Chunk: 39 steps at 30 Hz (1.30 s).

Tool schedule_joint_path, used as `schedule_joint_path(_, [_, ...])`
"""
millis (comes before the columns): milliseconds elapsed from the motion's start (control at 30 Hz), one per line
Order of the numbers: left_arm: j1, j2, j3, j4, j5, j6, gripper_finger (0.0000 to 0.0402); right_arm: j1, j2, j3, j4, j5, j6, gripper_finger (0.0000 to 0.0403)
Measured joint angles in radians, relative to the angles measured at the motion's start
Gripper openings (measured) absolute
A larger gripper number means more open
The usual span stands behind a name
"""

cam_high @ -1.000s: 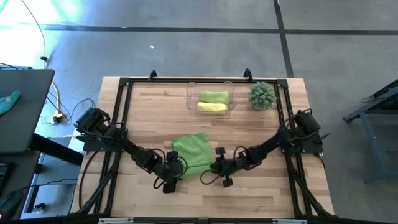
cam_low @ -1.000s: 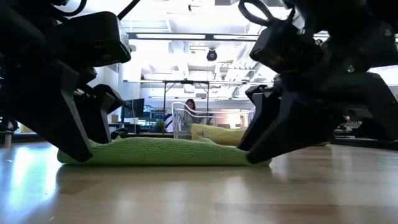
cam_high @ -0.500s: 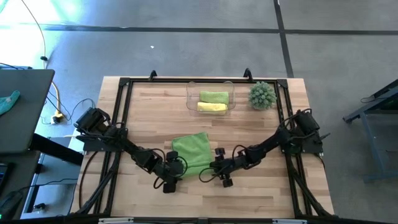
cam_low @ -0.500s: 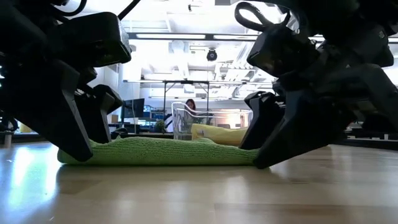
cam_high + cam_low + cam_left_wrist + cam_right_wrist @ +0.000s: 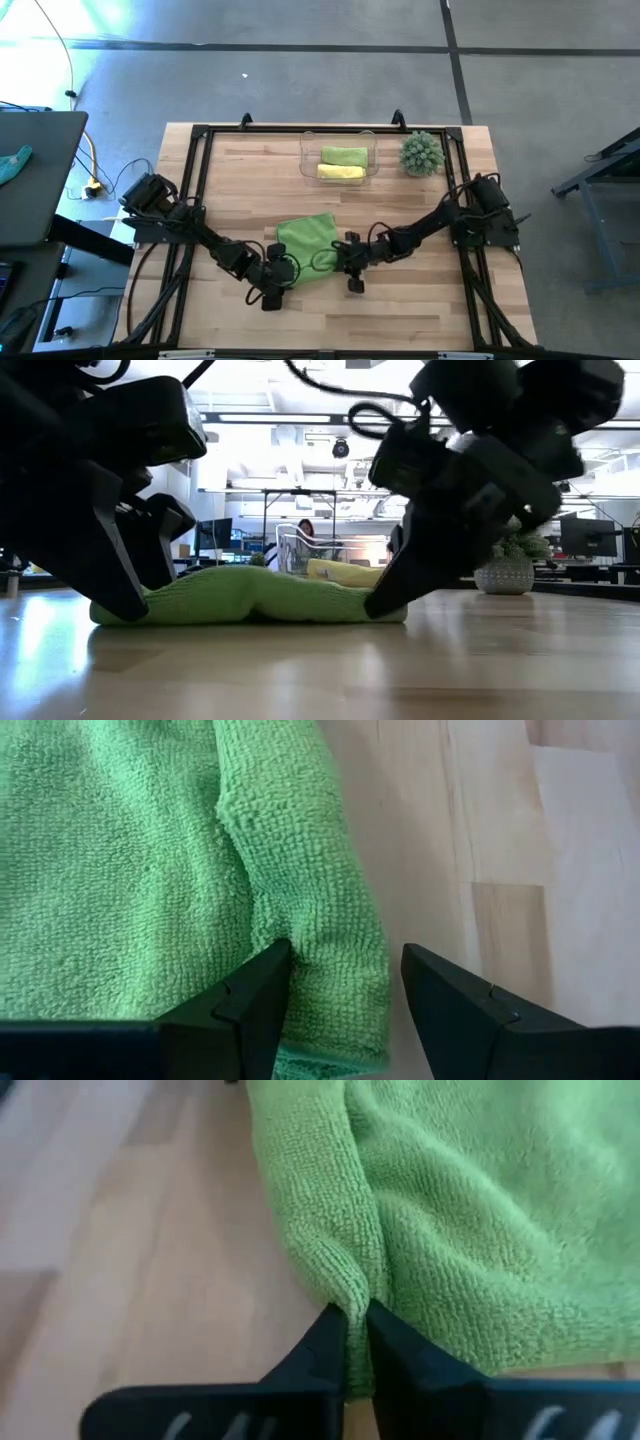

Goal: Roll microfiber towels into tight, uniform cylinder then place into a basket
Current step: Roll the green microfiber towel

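The green towel (image 5: 308,243) is spread near the front middle of the desk (image 5: 420,300), and it is bunched up a little in the middle. Its right edge is pinched by the right jaws (image 5: 357,1342), which are clenched on a small fold of cloth. The left jaws (image 5: 340,992) are set wide apart over the left edge, with the cloth lying between them, and nothing is squeezed there yet.

Only a thin bit of cloth is held on the right, so it could be pulled free if the arm is moved fast. If just one side is lifted or pushed, the towel could be dragged across the wood and crumpled, and a neat roll would not be made. A loose or crooked roll could also be made if the two sides are not turned together.

Two rolled towels, one green towel roll (image 5: 344,156) and one yellow towel roll (image 5: 340,172), are already laid in the clear basket (image 5: 306,160) at the back of the desk. A spiky green plant (image 5: 421,153) is placed just beside the basket.

The desk is made of pale wood planks with a black frame (image 5: 200,133) around it. A grey floor (image 5: 550,80) is seen around it. Bright ceiling lights (image 5: 280,418) and more desks far off are seen in the low view.
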Motion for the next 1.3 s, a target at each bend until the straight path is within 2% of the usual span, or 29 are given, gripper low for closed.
schedule_joint_path(233, [-0.008, -0.051, -0.004, -0.055, -0.029, 0.059, 0.0186, -0.079, 0.007, -0.005, 0.073, -0.391, 0.250, 0.0008])
schedule_joint_path(467, [-0.054, -0.098, -0.004, -0.143, -0.102, 0.107, 0.0186, -0.146, 0.006, -0.005, 0.120, -0.549, 0.418, 0.0003])
schedule_joint_path(667, [-0.107, -0.149, -0.002, -0.118, -0.207, 0.183, 0.0186, -0.166, 0.004, -0.004, 0.103, -0.549, 0.459, 0.0003])
schedule_joint_path(767, [-0.133, -0.148, -0.002, -0.106, -0.220, 0.189, 0.0186, -0.165, 0.001, -0.001, 0.067, -0.512, 0.475, 0.0003])
schedule_joint_path(900, [-0.161, -0.115, -0.001, -0.043, -0.238, 0.231, 0.0186, -0.164, 0.000, 0.000, 0.051, -0.482, 0.505, 0.0003])
schedule_joint_path(1100, [-0.165, -0.055, -0.001, 0.010, -0.363, 0.325, 0.0186, -0.163, 0.000, 0.000, 0.057, -0.436, 0.526, 0.0003])
schedule_joint_path(1300, [-0.144, -0.015, 0.000, 0.003, -0.359, 0.324, 0.0186, -0.163, 0.000, 0.000, 0.058, -0.430, 0.525, 0.0003])
